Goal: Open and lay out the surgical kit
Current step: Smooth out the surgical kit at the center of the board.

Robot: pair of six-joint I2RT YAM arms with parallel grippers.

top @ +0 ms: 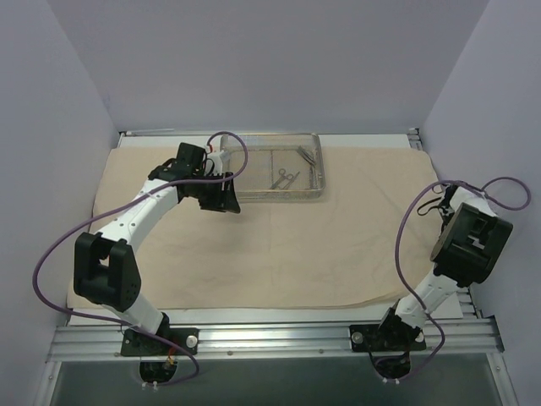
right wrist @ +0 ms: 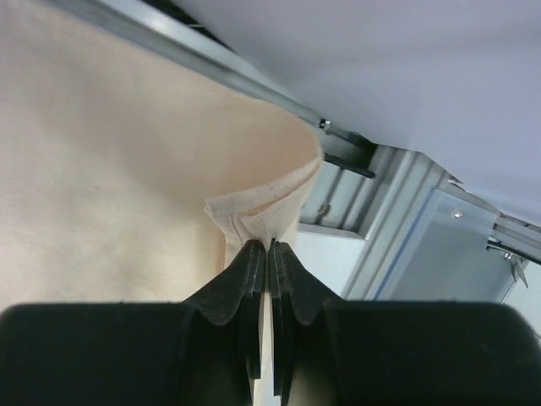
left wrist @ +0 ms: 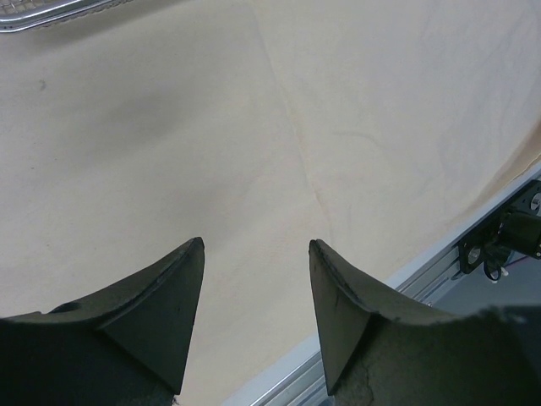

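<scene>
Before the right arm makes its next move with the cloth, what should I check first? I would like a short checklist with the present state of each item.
1. Right jaws shut on the edge of the cloth wrap: ok.
2. Left jaws open, holding nothing, over the cloth: ok.
3. Instruments inside the wire-mesh tray: ok.
4. Tray free of the cloth to be pulled: not ok; it stands on the cloth and might be dragged.
5. Gripped edge lying flat: not ok; it is bunched in folds at the jaws.
6. Right corner fully spread: cannot tell; the arm hides it from above.
</scene>
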